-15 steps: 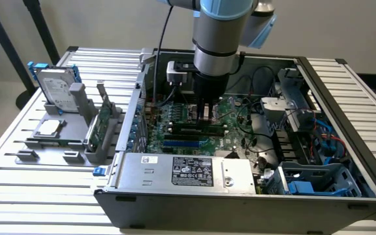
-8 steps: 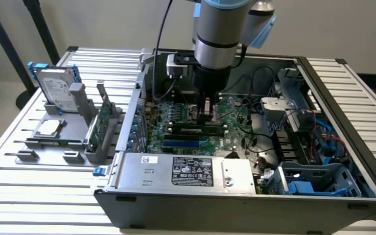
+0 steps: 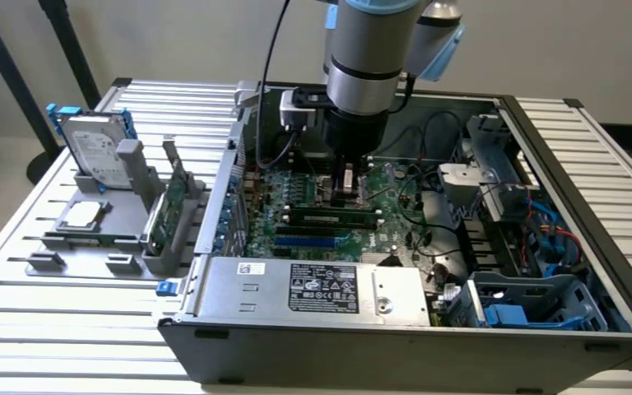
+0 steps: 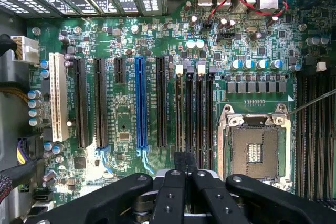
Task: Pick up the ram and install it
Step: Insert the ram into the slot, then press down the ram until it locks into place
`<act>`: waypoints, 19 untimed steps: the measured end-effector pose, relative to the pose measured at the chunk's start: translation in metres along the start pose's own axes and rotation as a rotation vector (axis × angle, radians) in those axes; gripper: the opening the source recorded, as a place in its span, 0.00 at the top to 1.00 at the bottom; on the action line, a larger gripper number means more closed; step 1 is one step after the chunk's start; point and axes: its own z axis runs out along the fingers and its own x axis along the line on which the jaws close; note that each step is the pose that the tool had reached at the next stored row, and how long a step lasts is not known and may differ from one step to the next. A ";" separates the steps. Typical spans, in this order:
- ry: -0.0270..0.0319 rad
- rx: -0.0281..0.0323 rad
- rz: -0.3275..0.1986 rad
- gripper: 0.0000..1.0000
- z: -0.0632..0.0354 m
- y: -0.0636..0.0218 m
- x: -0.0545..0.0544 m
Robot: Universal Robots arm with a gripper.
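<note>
Exterior view: the open grey computer case [image 3: 404, 329] holds the green motherboard [image 3: 294, 234]; one slim dark-green ram stick [image 3: 332, 219] lies across its slots, just in front of the tool [image 3: 346, 191]. Wrist view: four black memory slots [image 4: 194, 114] and one blue slot [image 4: 140, 103] on the motherboard; the tool's black fingers [image 4: 176, 179] are pressed together, holding nothing.

- The ram [image 3: 332, 219]: slim, long, dark-green stick carrying a row of black chips.
- Pose: level, running lengthwise across the motherboard [image 3: 294, 188].
- Position: near a parallel blue slot [image 3: 313, 241].
</note>
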 end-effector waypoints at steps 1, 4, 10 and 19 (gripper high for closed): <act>0.0000 0.0000 0.000 0.89 0.0000 0.0000 0.000; 0.0000 0.0000 0.000 0.89 0.0000 0.0000 0.000; 0.0000 0.0000 0.000 0.89 0.0000 0.0002 0.000; 0.0000 0.0004 0.000 0.89 0.0100 0.0014 0.000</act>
